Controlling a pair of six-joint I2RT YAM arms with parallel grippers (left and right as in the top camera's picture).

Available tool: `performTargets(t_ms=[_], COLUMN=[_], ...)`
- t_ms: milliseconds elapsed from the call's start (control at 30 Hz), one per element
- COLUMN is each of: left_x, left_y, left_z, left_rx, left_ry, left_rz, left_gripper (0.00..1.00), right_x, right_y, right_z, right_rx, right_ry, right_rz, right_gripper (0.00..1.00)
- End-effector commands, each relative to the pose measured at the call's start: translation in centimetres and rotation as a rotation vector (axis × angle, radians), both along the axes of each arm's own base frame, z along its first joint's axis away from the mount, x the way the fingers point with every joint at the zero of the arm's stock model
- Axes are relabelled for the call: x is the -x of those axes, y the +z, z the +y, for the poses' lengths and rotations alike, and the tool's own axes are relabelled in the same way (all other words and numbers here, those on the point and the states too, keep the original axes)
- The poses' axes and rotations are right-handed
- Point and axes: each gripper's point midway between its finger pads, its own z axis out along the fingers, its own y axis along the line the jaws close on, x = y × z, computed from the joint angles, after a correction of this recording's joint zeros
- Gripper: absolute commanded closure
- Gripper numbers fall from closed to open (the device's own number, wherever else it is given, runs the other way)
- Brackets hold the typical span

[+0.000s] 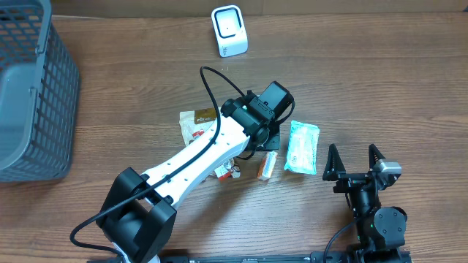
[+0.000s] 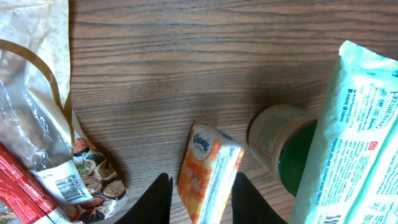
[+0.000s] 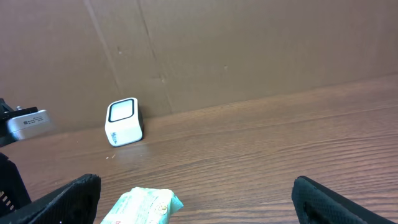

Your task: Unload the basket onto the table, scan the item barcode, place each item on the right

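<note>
Overhead, the left gripper (image 1: 265, 142) is above the orange tissue pack (image 1: 268, 165), which lies on the table (image 1: 365, 80) between a snack bag (image 1: 197, 124) and a green wipes pack (image 1: 301, 146), well apart from the white scanner (image 1: 229, 31). In the left wrist view, its fingers (image 2: 158, 199) are well above the pack, not clamping it. In the right wrist view, the right gripper (image 3: 199, 199) is spread wide and holds nothing.

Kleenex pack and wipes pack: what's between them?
A small round green-topped tub sits between the Kleenex pack and the wipes pack, seen in the left wrist view.
</note>
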Motion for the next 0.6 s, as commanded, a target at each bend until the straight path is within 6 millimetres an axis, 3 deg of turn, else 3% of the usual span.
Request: performTargets(t_ms=[0, 133, 200, 367, 567], left_x=[-0.2, -0.4, 0.1, 0.8, 1.1], left_y=[0.9, 5.6, 6.3, 5.9, 3.5], left_z=[-1.0, -4.8, -5.8, -6.5, -7.1], left_rx=[0.034, 0.223, 0.269, 0.259, 0.207], left_ry=[-0.081, -0.184, -0.210, -0.230, -0.237], left_rz=[-0.009, -0.020, -0.007, -0.002, 0.018], left_gripper=[0.73, 0.73, 0.73, 0.66, 0.66], right_x=[-0.1, -0.1, -0.1, -0.1, -0.1], right_y=[-0.3, -0.3, -0.3, -0.3, -0.3], right_z=[-0.2, -0.2, -0.2, -0.2, -0.2], right_rx=[0.004, 0.004, 0.004, 0.004, 0.004], right_ry=[-0.008, -0.008, -0.008, -0.008, -0.008], right_rz=[0.003, 0.003, 0.003, 0.003, 0.003], right_gripper=[0.00, 0.00, 0.00, 0.00, 0.00])
